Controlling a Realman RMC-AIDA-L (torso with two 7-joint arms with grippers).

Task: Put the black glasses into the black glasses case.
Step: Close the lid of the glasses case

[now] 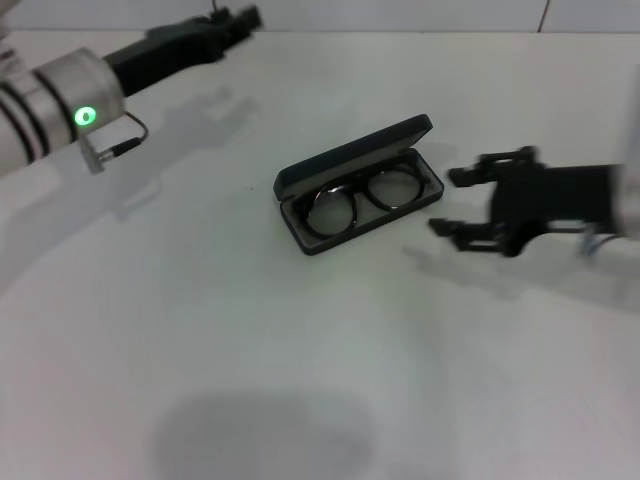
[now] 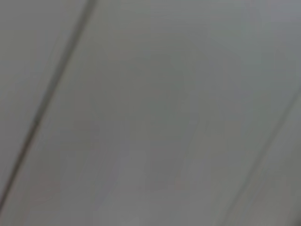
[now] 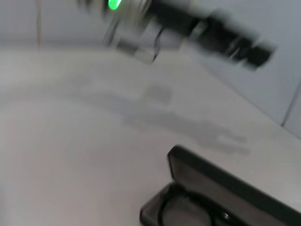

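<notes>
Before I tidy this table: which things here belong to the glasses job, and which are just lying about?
Job:
- black glasses, lying in the case
- black glasses case, lid open
- right gripper, open, beside the case

Not in the job:
- left gripper, moving near the far edge
- nothing else on the white table

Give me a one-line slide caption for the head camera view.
Black glasses lie inside the open black glasses case; open right gripper beside it.

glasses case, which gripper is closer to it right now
Right. The right gripper is open just beside the case, which holds the glasses. The left gripper is far off at the table's back edge.
</notes>
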